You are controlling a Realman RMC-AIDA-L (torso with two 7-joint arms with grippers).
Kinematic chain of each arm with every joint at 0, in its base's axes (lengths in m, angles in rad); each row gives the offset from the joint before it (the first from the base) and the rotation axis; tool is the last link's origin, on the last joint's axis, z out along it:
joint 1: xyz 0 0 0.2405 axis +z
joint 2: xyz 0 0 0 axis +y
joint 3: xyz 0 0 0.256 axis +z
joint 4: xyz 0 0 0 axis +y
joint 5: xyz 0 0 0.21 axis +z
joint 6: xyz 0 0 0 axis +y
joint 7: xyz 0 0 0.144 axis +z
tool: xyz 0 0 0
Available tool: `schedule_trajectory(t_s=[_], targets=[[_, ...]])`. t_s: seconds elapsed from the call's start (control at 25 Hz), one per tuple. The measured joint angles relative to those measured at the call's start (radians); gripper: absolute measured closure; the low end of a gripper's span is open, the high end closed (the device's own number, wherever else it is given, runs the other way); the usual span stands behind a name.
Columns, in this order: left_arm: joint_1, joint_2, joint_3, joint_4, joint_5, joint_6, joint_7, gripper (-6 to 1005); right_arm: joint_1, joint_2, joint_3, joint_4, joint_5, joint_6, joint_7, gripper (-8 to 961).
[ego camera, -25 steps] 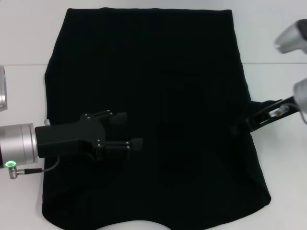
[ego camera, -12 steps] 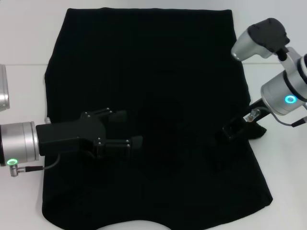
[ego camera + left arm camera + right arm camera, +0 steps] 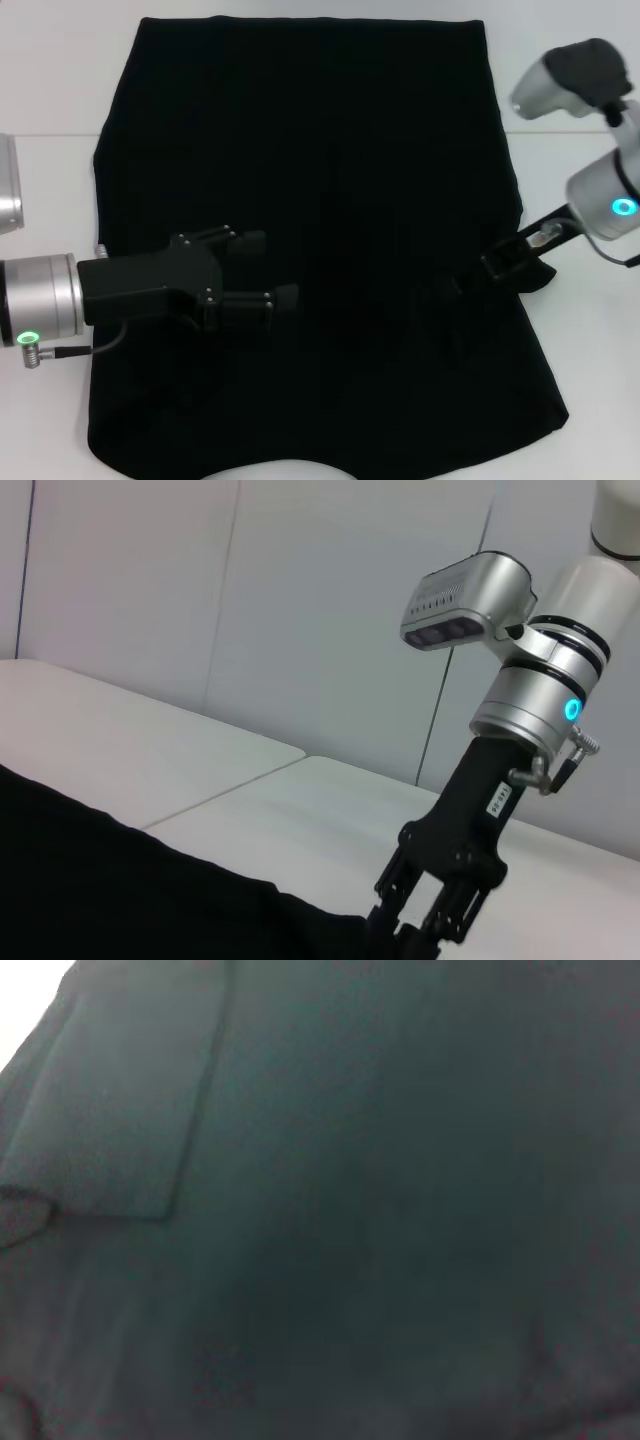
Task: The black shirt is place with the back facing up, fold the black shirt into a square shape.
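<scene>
black shirt under left gripper, right gripper at its edge

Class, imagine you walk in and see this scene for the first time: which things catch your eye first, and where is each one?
The black shirt dominates, spread flat across most of the white table. The left gripper reaches in over the shirt's left side, its fingers apart. The right gripper comes in at the shirt's right edge, with a glowing blue ring on that arm's wrist.
</scene>
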Motion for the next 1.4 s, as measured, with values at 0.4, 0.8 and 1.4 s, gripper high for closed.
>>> schedule_trajectory(t_s=[0.4, 0.8, 1.4], targets=[[-0.004, -0.002, 0.005, 0.0, 0.001, -0.002, 0.001, 63, -0.082, -0.02, 0.106, -0.033, 0.01, -0.01, 0.002, 295], [-0.018, -0.001, 0.008, -0.001, 0.003, -0.009, 0.001, 63, -0.127, -0.043, 0.278, -0.018, 0.011, -0.074, 0.008, 298], [-0.02, 0.0, 0.008, -0.001, 0.005, -0.01, 0.006, 63, -0.173, -0.092, 0.457, 0.159, 0.095, -0.097, 0.079, 318]])
